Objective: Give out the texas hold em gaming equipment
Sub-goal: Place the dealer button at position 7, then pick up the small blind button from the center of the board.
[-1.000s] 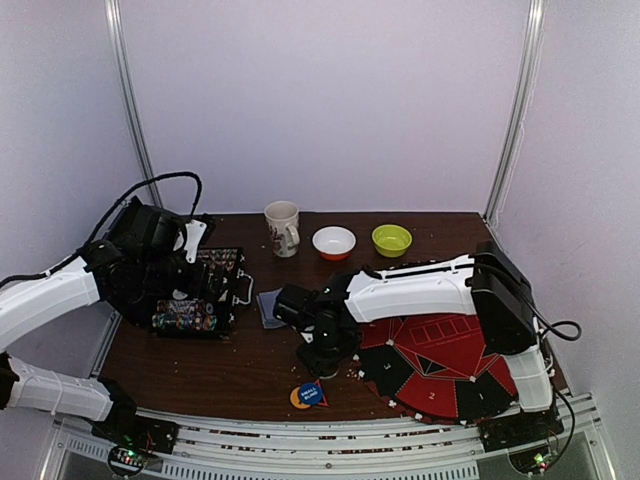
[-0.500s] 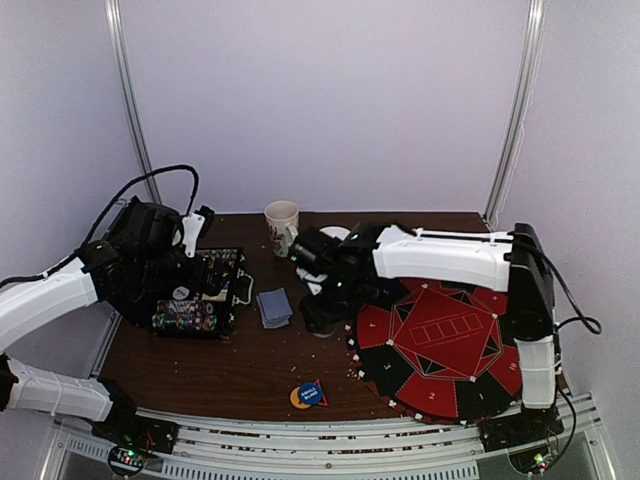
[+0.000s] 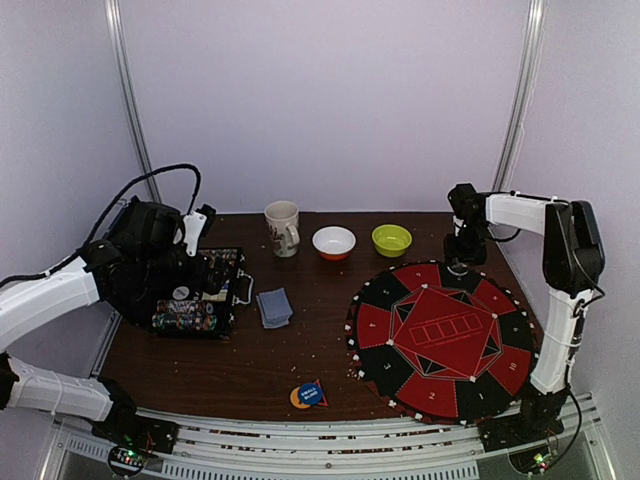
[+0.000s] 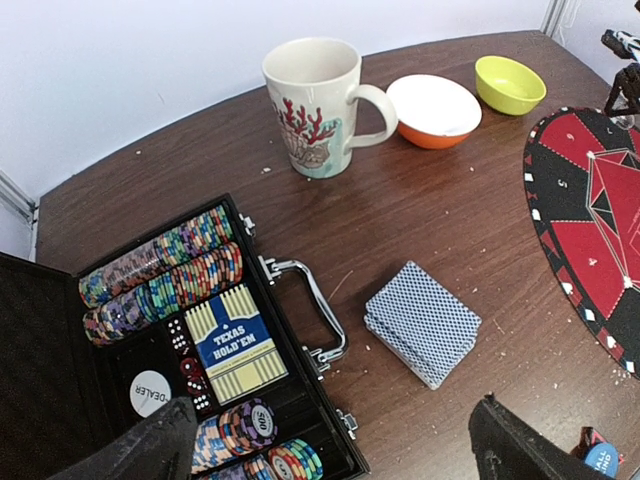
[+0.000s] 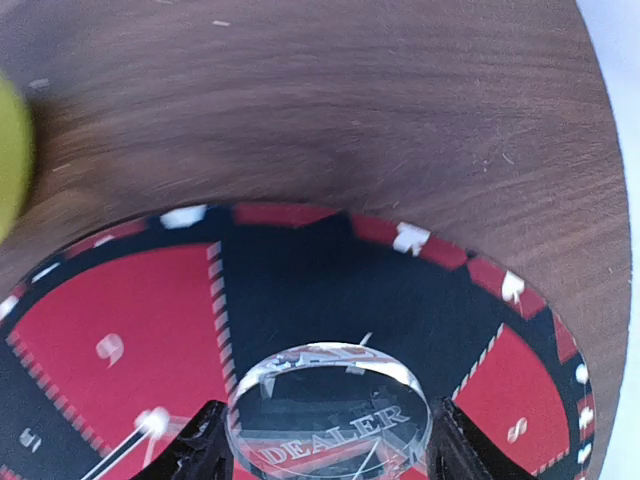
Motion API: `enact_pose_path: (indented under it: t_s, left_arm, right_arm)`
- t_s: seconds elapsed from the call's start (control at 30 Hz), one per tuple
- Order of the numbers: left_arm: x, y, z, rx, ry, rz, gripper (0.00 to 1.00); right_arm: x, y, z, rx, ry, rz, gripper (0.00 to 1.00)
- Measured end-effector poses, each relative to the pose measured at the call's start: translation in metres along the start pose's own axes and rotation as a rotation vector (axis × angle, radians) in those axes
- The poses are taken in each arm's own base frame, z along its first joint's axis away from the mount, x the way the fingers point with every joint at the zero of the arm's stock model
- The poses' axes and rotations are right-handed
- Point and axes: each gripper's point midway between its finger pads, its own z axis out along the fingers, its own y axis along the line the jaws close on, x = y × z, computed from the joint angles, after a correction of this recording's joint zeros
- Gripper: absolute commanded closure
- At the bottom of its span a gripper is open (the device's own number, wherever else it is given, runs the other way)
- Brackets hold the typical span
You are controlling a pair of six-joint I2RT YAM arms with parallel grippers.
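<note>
1. The right gripper [image 5: 330, 450] was closed part-way on a clear round acrylic disc lettered DEALER [image 5: 330, 405], with one black finger [image 5: 200, 445] pressed against each side of its rim
2. The disc hung low over the far edge of the round red-and-black felt poker mat [image 5: 120, 300], on the side nearest the green bowl [image 3: 391, 239]; whether it touched the felt could not be told
3. It looked hard, stiff and polished, so probably slippery at the rim; a grip straight across its widest line seemed soundest, since an off-centre pinch might let it squirt out or swivel
4. The left gripper [image 4: 330, 460] stood wide and empty above the open black carrying case [image 4: 40, 340] at the left of the wooden table [image 4: 420, 220]
5. The case held rows of striped poker chips [image 4: 160, 270], a blue card box [image 4: 235, 345] and a white dealer button [image 4: 150, 392]; the chips looked small, rigid and loosely stacked, so best taken a few at a time by their edges
6. A deck of blue-grey-backed playing cards [image 4: 422, 322] lay slightly skewed on the bare wood between case and mat; thin and slick, the cards would likely slide apart unless the whole stack were pinched across its sides
7. An orange and blue pair of small discs [image 3: 306, 396] lay with a red-edged marker near the front edge, flat against the wood and likely awkward to get fingers under
</note>
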Motion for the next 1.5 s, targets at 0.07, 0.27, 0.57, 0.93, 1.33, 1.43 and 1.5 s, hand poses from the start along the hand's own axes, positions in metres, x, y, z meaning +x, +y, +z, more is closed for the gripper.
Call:
enact_pose_path:
  t_s: [0.07,0.27,0.57,0.93,1.33,1.43,1.5]
  left_arm:
    - [0.002,0.000,0.003,0.000,0.011,0.003,0.02]
    - [0.003,-0.002,0.013,-0.002,0.038,0.011,0.02]
    - [-0.001,-0.004,0.024,0.000,0.056,0.014,0.02]
    - [-0.002,-0.004,0.023,0.001,0.054,0.014,0.02]
    - [0.000,0.016,0.019,-0.105,0.157,-0.033,0.03]
    - [0.007,0.030,0.027,-0.153,0.234,-0.066,0.13]
    - [0.022,0.037,0.032,-0.182,0.306,-0.084,0.20]
  right_arm:
    - [-0.004,-0.012,0.024,0.035,0.032,0.005,0.74]
    - [-0.012,-0.026,0.053,0.062,0.063,0.005,0.74]
    - [-0.019,-0.037,0.060,0.059,0.061,0.019,0.74]
    - [-0.009,-0.035,0.057,0.031,0.080,0.012,0.13]
    - [-0.028,-0.018,-0.016,0.034,-0.050,-0.077,0.00]
    - [-0.038,0.001,-0.058,-0.005,-0.147,-0.113,0.00]
    - [-0.040,0.011,-0.076,-0.025,-0.186,-0.130,0.01]
